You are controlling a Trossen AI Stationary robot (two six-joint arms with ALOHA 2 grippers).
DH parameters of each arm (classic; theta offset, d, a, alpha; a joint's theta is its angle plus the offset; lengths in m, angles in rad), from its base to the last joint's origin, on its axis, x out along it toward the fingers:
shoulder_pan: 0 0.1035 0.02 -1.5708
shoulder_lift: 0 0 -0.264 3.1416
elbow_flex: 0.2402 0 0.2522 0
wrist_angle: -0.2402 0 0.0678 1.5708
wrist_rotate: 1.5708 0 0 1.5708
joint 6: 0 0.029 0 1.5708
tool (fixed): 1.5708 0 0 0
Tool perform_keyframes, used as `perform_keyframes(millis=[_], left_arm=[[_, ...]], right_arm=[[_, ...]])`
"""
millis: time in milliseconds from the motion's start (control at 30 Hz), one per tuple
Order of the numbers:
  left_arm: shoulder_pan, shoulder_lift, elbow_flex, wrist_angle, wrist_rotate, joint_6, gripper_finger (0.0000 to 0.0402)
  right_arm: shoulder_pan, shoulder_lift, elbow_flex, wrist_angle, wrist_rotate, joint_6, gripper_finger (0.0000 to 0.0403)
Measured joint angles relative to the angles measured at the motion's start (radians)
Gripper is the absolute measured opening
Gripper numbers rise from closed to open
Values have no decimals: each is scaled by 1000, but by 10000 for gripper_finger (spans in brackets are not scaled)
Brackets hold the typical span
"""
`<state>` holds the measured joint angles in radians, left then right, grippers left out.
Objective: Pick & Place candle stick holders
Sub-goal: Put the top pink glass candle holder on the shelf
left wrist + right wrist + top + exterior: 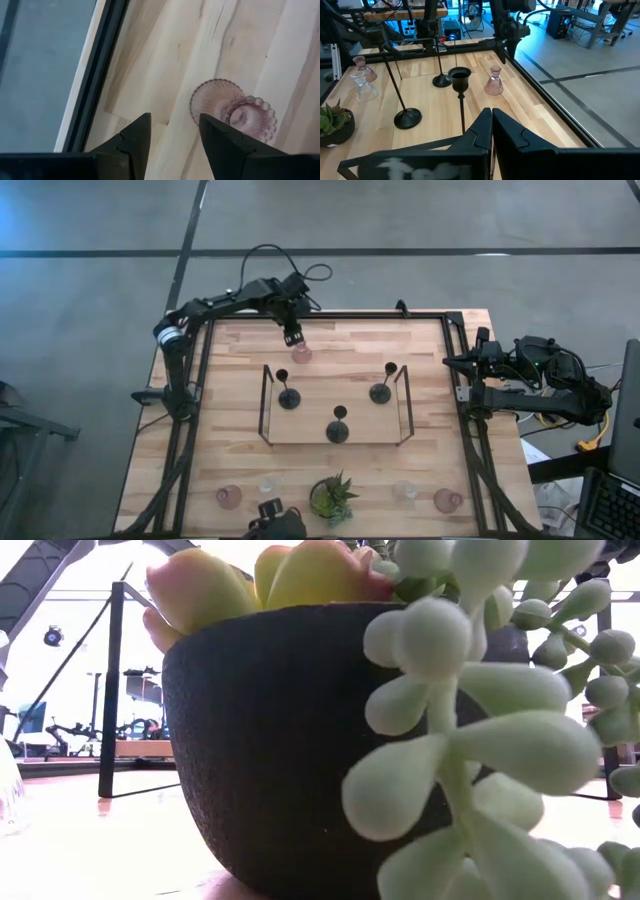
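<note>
Item: squat pink ribbed-glass candle stick holder (300,354), upright on the wooden surface (230,380) at twelve o'clock, outside the wire-framed tray (266,405). Left end effector (292,337) spread just above it. Right end effector (491,116) pressed together, idle at three o'clock. Risk: an off-centre descent could tip the glass.

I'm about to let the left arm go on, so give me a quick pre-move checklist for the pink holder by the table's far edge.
1. Left claw open: ok.
2. Left claw above the pink holder: ok; in the wrist view the holder sits off to one side of the fingers, not between them.
3. Pink holder upright: ok, judging by the right wrist view.
4. Holder apart from the tray: ok, it stands outside the frame.
5. Right claw shut, parked at the table's right edge: ok.
6. Holder touched: cannot tell.
</note>
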<state>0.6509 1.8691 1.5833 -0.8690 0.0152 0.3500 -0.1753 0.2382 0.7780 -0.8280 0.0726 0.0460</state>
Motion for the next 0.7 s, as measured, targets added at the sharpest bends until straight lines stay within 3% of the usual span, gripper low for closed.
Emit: perform_keyframes(millis=[300,600,700], left_arm=[[-10,-6,0,-4,6,25,170],[-14,-7,24,-60,216,67,170],[-16,-5,24,-59,220,69,170]], right_arm=[[0,0,0,0,0,0,8],[0,0,0,0,0,0,8],[0,0,0,0,0,0,8]])
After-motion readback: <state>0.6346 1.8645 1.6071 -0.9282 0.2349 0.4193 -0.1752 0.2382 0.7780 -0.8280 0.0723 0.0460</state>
